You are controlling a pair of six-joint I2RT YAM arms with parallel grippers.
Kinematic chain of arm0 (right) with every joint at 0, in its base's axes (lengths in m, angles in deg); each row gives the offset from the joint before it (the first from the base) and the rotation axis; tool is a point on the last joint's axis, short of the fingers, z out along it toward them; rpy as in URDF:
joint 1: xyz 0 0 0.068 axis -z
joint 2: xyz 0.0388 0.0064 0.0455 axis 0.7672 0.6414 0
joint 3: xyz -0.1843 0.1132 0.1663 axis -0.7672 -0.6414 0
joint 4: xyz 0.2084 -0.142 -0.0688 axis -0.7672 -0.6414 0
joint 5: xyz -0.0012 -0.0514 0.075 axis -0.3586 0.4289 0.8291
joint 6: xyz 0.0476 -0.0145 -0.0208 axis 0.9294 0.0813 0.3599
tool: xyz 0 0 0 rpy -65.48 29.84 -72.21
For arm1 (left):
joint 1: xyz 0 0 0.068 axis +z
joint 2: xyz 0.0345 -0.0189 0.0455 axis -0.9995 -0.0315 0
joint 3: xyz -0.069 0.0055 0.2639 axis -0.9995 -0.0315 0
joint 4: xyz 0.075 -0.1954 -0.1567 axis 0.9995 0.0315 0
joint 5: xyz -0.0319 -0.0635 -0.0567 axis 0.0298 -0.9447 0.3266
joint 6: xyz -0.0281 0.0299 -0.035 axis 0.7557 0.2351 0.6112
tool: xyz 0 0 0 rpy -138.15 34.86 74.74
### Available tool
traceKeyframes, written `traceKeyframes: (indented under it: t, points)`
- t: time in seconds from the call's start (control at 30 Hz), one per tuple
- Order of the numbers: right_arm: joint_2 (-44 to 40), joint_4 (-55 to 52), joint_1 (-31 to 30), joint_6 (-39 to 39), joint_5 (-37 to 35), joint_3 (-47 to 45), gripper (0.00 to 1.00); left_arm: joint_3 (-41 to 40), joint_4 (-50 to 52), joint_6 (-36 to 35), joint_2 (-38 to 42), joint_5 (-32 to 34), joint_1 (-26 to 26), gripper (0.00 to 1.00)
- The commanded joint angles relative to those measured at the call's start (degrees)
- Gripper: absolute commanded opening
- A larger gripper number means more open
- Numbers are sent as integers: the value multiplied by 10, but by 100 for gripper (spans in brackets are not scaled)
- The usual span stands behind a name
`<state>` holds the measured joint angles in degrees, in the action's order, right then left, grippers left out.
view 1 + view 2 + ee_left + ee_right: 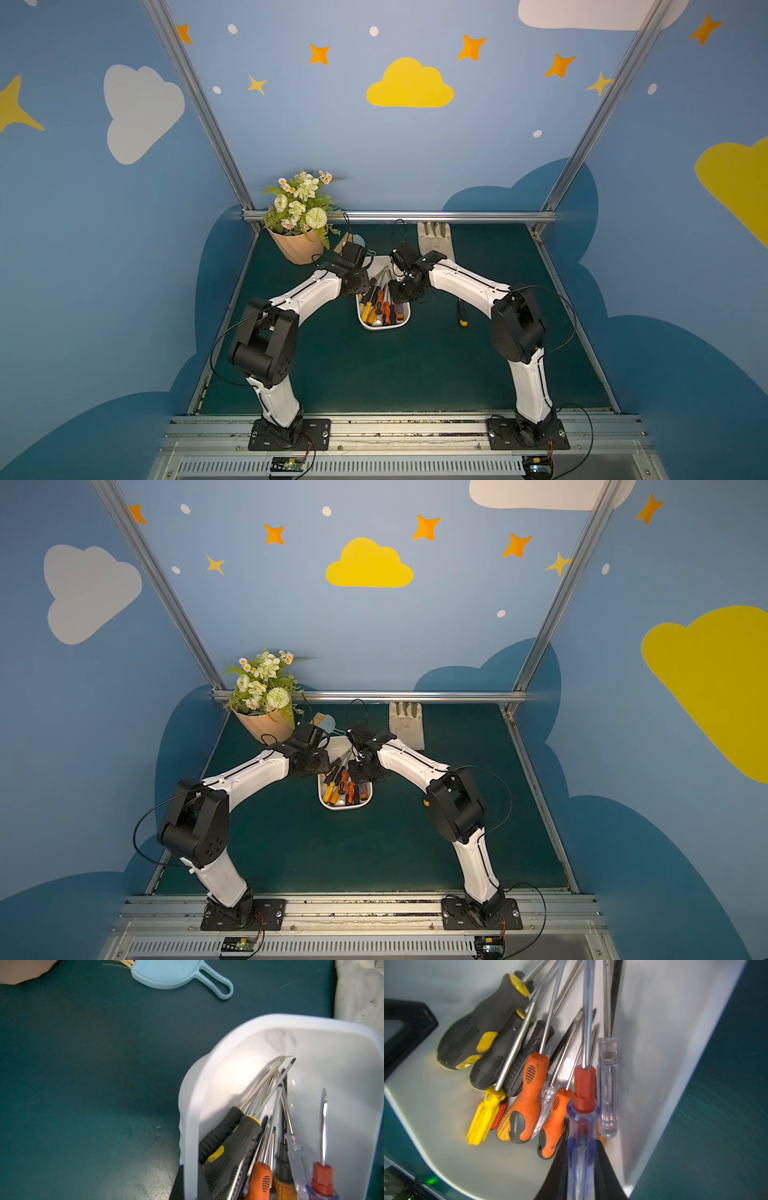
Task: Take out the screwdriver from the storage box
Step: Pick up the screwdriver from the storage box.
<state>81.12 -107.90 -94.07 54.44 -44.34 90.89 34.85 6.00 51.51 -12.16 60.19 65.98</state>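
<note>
Blue-tinted clear plastic with a red collar: that screwdriver (581, 1126) is the one in hand. Its handle sits between the narrowed jaws of the right gripper (581, 1184), one black finger touching each side. It lies at the near end of the white storage box (654, 1064), close against the wall on the robot's right; whether it is off the box floor I cannot tell. Its long axis runs straight away from the jaws, steel shaft pointing to the box's far end along the box's length. So the coming move looks like a lift up and back toward the right arm, which is the nearer one, with the shaft sliding past its neighbours. The left gripper (187, 1188) is fully closed at the box's left wall, one finger outside it, seemingly pinching the wall to steady the tub. Box contents are a loose fan of drivers, handles bunched near, shafts crossing toward the far end: black-and-yellow grips (467, 1043), orange handles (529, 1095), a yellow handle (483, 1118), a clear handle (607, 1095). On the dark green worktop (374, 374) a loose screwdriver (462, 309) lies outside the box, well apart to its right. Farther back are a light-blue brush (166, 974), a peach flower pot (297, 249) and a pale glove (434, 239).
</note>
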Motion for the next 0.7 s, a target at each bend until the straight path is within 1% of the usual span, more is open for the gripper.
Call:
traceKeyframes:
  t: [0.0, 0.27, 0.47, 0.67]
  points:
    - [-43, 20, 1, -10, -4, -11, 0, 21, -11, 3, 6, -5, 2, 2]
    - [-87, 15, 6, -40, 22, -7, 0, 20, -13, 4, 3, -4, 1, 2]
    - [-117, 14, 10, -53, 6, -28, 0, 16, -15, 8, -5, 15, 0, 2]
    - [-155, 9, 28, -61, 2, -52, 0, 16, -13, 7, -9, 26, 0, 2]
